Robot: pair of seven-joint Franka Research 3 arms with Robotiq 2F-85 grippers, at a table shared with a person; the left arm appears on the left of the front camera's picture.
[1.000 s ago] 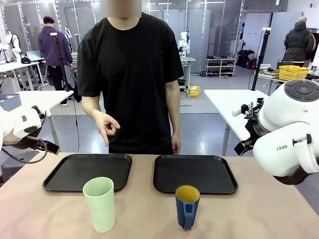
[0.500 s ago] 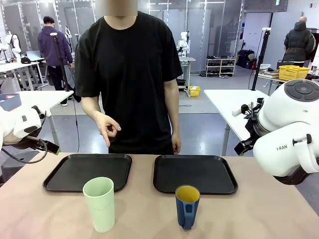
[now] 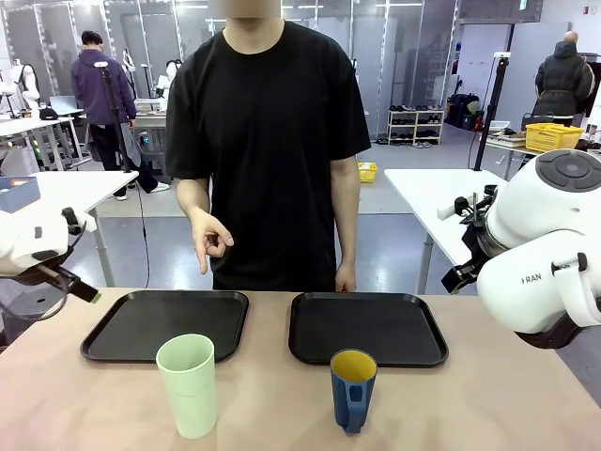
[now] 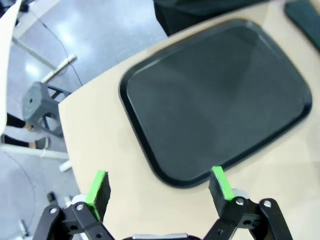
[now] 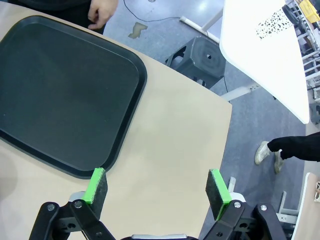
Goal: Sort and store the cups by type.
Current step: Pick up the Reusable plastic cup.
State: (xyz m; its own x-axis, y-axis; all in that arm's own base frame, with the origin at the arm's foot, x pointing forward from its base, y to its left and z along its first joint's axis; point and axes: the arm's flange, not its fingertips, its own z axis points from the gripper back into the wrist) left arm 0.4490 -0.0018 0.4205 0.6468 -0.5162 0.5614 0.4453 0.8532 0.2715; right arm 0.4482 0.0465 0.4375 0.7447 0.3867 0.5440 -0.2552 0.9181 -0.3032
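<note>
the left claw (image 4: 159, 172) hangs wide open with nothing between its green pads (image 4: 98, 189), above the desk (image 4: 100, 130) by the near rim of the left tray (image 4: 215, 95). from the front, the left arm (image 3: 33, 246) sits off the desk's left edge. the pale green tumbler (image 3: 187, 385) stands upright close to the desk's near edge, just in front of the left tray (image 3: 141, 324) and apart from it. right of it, also near that edge, stands the dark blue mug (image 3: 353, 389), yellow inside, handle towards the robot, just in front of the right tray (image 3: 376, 324). a person stands at the far edge, one hand (image 3: 211, 240) raised with curled fingers. the right claw (image 5: 156, 185) is spread just as wide, holding nothing, over bare desk (image 5: 175, 135) beside the right tray's corner (image 5: 60, 90), towards the desk's right edge. the right arm (image 3: 545, 254) shows the letters "fran" on its casing.
</note>
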